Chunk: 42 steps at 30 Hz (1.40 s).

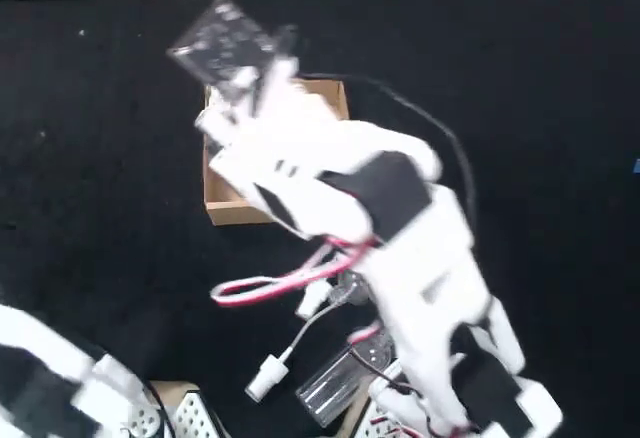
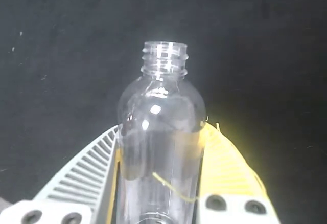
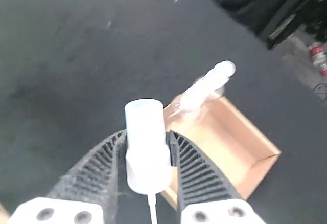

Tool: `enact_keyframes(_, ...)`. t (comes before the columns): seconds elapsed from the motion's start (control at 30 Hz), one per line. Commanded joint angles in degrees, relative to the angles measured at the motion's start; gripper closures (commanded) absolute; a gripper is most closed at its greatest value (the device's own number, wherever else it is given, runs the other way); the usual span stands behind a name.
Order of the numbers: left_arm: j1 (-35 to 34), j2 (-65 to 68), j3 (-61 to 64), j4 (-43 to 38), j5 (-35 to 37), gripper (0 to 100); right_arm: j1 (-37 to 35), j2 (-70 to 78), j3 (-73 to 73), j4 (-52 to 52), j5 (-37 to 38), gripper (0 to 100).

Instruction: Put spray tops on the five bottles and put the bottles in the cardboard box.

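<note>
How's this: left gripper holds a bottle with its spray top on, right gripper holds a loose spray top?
No: in the left wrist view the bottle in the left gripper has a bare threaded neck. The right gripper does hold a spray top.

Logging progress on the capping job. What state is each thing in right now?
Left gripper: shut on the held bottle.
Held bottle: uncapped, neck open.
Right gripper: shut on the spray top.
Spray top: held, on no bottle.
Cardboard box: open, one topped bottle in it.
Spare bottle: lying on its side.
Loose spray top: lying unattached.
</note>
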Motion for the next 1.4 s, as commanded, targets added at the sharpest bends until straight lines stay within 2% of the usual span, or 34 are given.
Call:
enact_keyframes(0.0,11.0,-24.5,14.5,-4.8,7.6,91,1.8,-4.4,-3.6,-1.6,-0.4,98.4)
enact_keyframes(0.23,27.6,-52.6,28.5,-6.1,17.1,91,1.6,-5.0,-3.6,-11.1,-0.4,98.7)
enact_keyframes(0.4,36.8,-66.4,38.9,-14.7,24.0,91,1.5,-5.0,-3.6,-15.0,-0.4,98.7)
enact_keyframes(0.6,46.5,-80.5,50.4,-21.7,26.8,91,4.0,-5.0,-3.3,-14.6,-0.7,98.7)
enact_keyframes(0.7,50.3,-79.3,53.1,-24.5,27.9,91,5.5,-5.0,-3.6,-14.9,-5.7,98.7)
enact_keyframes(0.87,57.4,-79.7,57.7,-29.9,34.1,91,5.6,-4.5,-3.6,-15.2,-12.8,98.7)
enact_keyframes(1.0,64.1,-79.8,63.0,-45.0,33.5,91,5.9,-4.7,-3.6,-15.2,-13.4,98.6)
enact_keyframes(1.1,66.5,-79.8,68.1,-56.3,33.8,92,5.9,-5.0,-3.6,-15.2,-13.2,98.6)
enact_keyframes(1.2,67.8,-79.8,72.4,-59.7,33.8,92,5.9,-4.8,-3.6,-15.6,-13.3,98.5)
enact_keyframes(1.37,69.5,-79.8,72.4,-60.1,33.8,92,5.9,-4.4,-1.9,-19.8,-13.5,98.5)
